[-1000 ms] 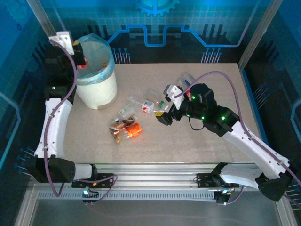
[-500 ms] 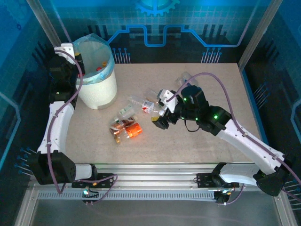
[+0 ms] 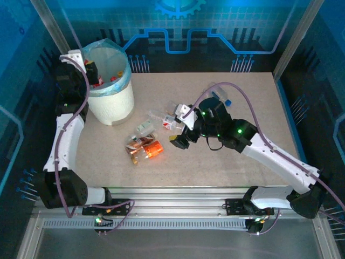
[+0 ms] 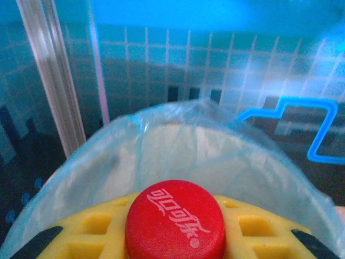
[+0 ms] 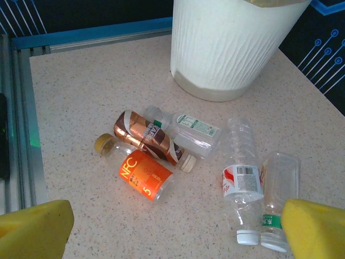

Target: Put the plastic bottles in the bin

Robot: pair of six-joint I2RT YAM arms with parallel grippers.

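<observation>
My left gripper [image 3: 94, 73] hangs over the left rim of the bin [image 3: 111, 100], a white bucket lined with a light-blue bag. It is shut on a bottle whose red cap [image 4: 175, 220] sits between the yellow fingers [image 4: 91, 226]. My right gripper [image 3: 180, 140] hovers open above the table, with nothing between its jaws. Below it lie several plastic bottles: an orange-labelled one [image 5: 144, 174], a brown-labelled one [image 5: 148, 137], a clear one with a white and green label [image 5: 188, 128], a red-and-white-labelled one [image 5: 241, 178] and a green-labelled one [image 5: 277, 199].
Another clear bottle [image 3: 217, 90] with a blue cap lies at the back right of the table. A red cap [image 3: 114, 77] shows inside the bin. Metal frame posts [image 3: 51, 24] and blue walls enclose the table. Bare tabletop [image 3: 108, 156] lies at the front left.
The right arm has swung left and nearer, bringing its open gripper close to the bottle cluster. The left gripper stays at the bin's rim, still holding the red-capped bottle.
</observation>
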